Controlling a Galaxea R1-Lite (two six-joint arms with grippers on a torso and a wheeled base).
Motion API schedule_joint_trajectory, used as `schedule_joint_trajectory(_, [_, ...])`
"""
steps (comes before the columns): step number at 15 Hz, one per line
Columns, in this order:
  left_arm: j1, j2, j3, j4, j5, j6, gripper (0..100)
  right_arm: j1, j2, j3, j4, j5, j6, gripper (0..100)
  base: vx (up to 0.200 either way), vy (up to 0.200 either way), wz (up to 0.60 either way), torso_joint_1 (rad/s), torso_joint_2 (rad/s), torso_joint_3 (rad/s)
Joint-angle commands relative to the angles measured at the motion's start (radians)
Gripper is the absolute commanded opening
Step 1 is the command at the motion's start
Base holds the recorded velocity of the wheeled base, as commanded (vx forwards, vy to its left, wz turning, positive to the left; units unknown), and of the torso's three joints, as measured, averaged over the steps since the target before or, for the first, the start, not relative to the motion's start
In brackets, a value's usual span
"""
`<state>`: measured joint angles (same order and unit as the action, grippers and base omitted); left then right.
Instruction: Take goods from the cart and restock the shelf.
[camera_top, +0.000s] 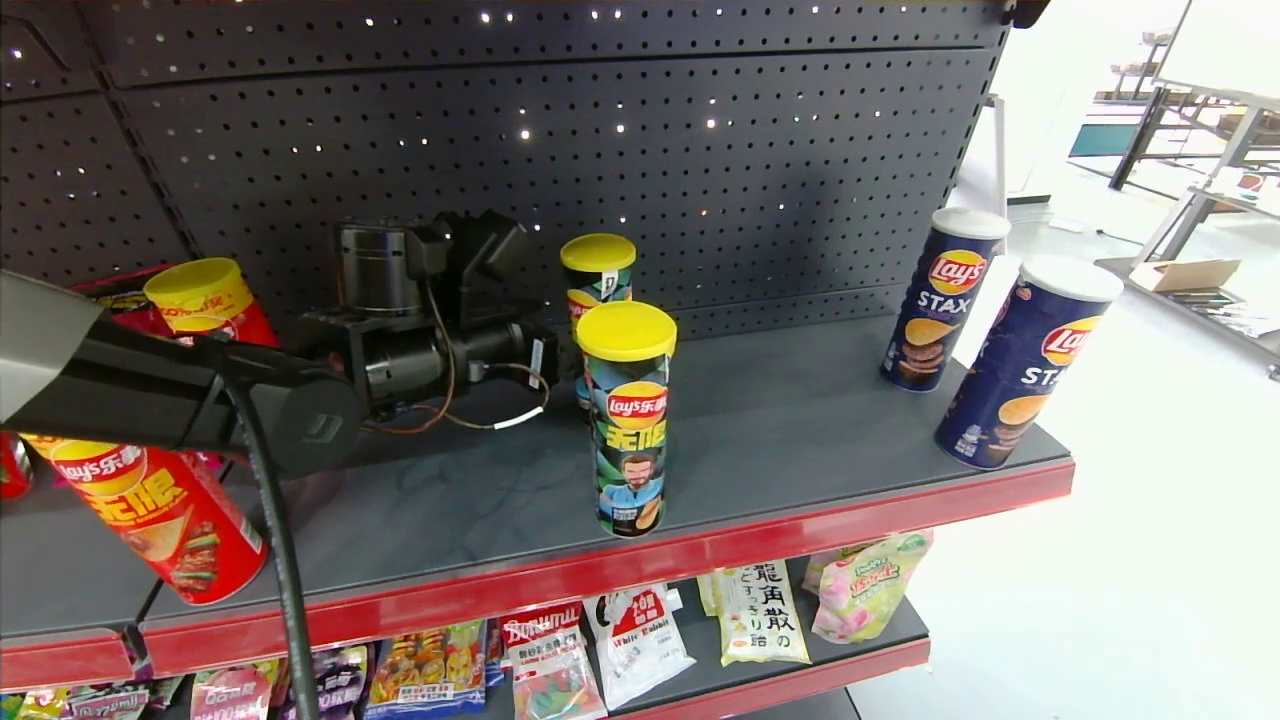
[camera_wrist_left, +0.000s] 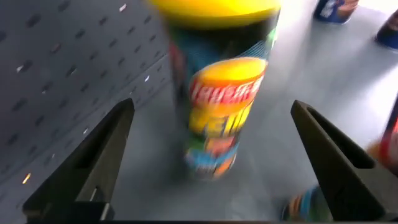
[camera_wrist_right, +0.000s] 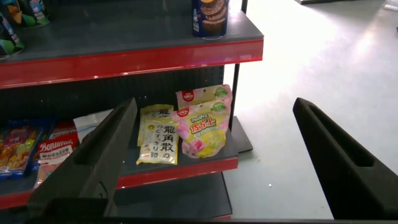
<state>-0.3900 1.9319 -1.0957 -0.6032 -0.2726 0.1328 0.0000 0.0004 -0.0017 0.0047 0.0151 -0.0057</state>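
Far left: red cans (camera_top: 170, 520), logo print, one tilted. Our left gripper (camera_wrist_left: 212, 109) has jaws spread wide and holds nothing. The rear yellow-lidded can (camera_top: 597, 275) stands upright between them, long axis vertical, clear of both fingers. It's blurred, so we think it's the rear one. Front yellow-lidded can (camera_top: 628, 420), cartoon-face label, sits at the shelf (camera_top: 800, 420) lip. Blue cans (camera_top: 940, 300) far right. Right gripper (camera_wrist_right: 214, 102) gapes empty, well off by the snack bags (camera_wrist_right: 202, 124), so the left arm is nearer.
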Motion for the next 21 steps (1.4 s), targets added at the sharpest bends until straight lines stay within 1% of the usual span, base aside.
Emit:
schedule_joint_trajectory(1, [0.026, -0.091, 0.079, 0.0, 0.001, 0.001, 100, 0.0, 0.0, 0.0, 0.0, 0.0, 0.0, 100, 0.0, 0.0, 0.0, 0.0, 0.0, 0.0])
schedule_joint_trajectory(5, [0.056, -0.241, 0.235, 0.002, 0.001, 0.004, 100, 0.0, 0.0, 0.0, 0.0, 0.0, 0.0, 100, 0.0, 0.0, 0.0, 0.0, 0.0, 0.0])
schedule_joint_trajectory(6, [0.056, -0.283, 0.272, 0.006, 0.001, 0.004, 100, 0.0, 0.0, 0.0, 0.0, 0.0, 0.0, 100, 0.0, 0.0, 0.0, 0.0, 0.0, 0.0])
schedule_joint_trajectory(8, [0.057, -0.41, 0.372, 0.04, 0.001, 0.007, 100, 0.0, 0.0, 0.0, 0.0, 0.0, 0.0, 100, 0.0, 0.0, 0.0, 0.0, 0.0, 0.0])
schedule_joint_trajectory(12, [0.062, -0.709, 0.602, 0.046, -0.01, 0.001, 100, 0.0, 0.0, 0.0, 0.0, 0.0, 0.0, 100, 0.0, 0.0, 0.0, 0.0, 0.0, 0.0])
schedule_joint_trajectory(13, [0.066, -0.72, 0.608, 0.048, -0.01, -0.001, 100, 0.0, 0.0, 0.0, 0.0, 0.0, 0.0, 100, 0.0, 0.0, 0.0, 0.0, 0.0, 0.0])
schedule_joint_trajectory(14, [0.145, -0.843, 0.639, 0.089, -0.007, -0.012, 100, 0.0, 0.0, 0.0, 0.0, 0.0, 0.0, 100, 0.0, 0.0, 0.0, 0.0, 0.0, 0.0])
schedule_joint_trajectory(15, [0.146, -0.898, 0.666, 0.089, 0.001, -0.035, 100, 0.0, 0.0, 0.0, 0.0, 0.0, 0.0, 100, 0.0, 0.0, 0.0, 0.0, 0.0, 0.0])
schedule_joint_trajectory(16, [0.145, -0.973, 0.694, 0.092, 0.01, -0.087, 100, 0.0, 0.0, 0.0, 0.0, 0.0, 0.0, 100, 0.0, 0.0, 0.0, 0.0, 0.0, 0.0])
schedule_joint_trajectory(17, [0.146, -1.107, 0.729, 0.146, 0.016, -0.117, 100, 0.0, 0.0, 0.0, 0.0, 0.0, 0.0, 100, 0.0, 0.0, 0.0, 0.0, 0.0, 0.0])
schedule_joint_trajectory(18, [0.148, -1.113, 0.729, 0.151, 0.016, -0.117, 100, 0.0, 0.0, 0.0, 0.0, 0.0, 0.0, 100, 0.0, 0.0, 0.0, 0.0, 0.0, 0.0])
schedule_joint_trajectory(19, [0.192, -1.305, 0.74, 0.338, 0.11, -0.131, 100, 0.0, 0.0, 0.0, 0.0, 0.0, 0.0, 100, 0.0, 0.0, 0.0, 0.0, 0.0, 0.0])
schedule_joint_trajectory(20, [0.226, -1.401, 0.74, 0.467, 0.196, -0.148, 100, 0.0, 0.0, 0.0, 0.0, 0.0, 0.0, 100, 0.0, 0.0, 0.0, 0.0, 0.0, 0.0])
schedule_joint_trajectory(21, [0.235, -1.484, 0.738, 0.548, 0.253, -0.18, 100, 0.0, 0.0, 0.0, 0.0, 0.0, 0.0, 100, 0.0, 0.0, 0.0, 0.0, 0.0, 0.0])
